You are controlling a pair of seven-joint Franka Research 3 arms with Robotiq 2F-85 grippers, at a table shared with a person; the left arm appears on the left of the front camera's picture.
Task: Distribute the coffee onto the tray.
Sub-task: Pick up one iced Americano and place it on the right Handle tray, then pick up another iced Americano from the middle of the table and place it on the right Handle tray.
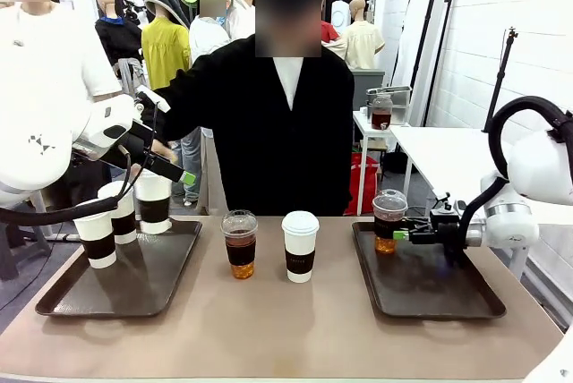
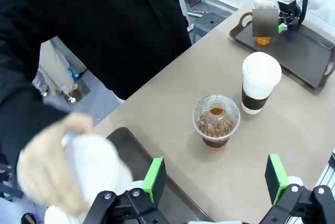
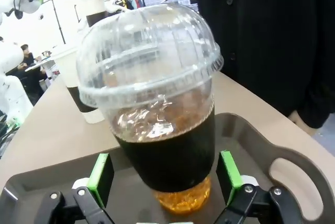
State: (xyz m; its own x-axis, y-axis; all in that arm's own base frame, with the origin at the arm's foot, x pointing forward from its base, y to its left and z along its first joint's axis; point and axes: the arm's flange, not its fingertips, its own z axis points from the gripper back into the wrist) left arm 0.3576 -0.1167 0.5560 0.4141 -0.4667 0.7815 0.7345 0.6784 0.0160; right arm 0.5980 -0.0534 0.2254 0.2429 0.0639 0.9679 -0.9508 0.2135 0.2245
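All six cups stand upright, long axis vertical, lids pointing up.

Three white paper cups with dark sleeves are on the left tray, at the left end of the worktop. The near paper cup stands by the tray's left edge. The middle paper cup is just behind it. The far paper cup is at the tray's far rim, a little to their right. The person's hand, blurred in the left wrist view, is wrapped over the top of that far paper cup. I cannot tell whether the cup's base rests on the tray. The left gripper hangs just above and beside the same cup, slanting down towards the right. Its green pads are wide apart with nothing between them.

Two cups stand on the bare worktop between the trays. The centre dome-lidded cup holds brown drink. The fourth paper cup is just to its right, and the two do not touch.

The second dome-lidded cup stands in the far left corner of the right tray. The right gripper reaches in level from the right and straddles the cup's dark sleeve. Its jaws are spread, one pad on each side. In the right wrist view a narrow gap shows on both sides, so the cup is not clamped.
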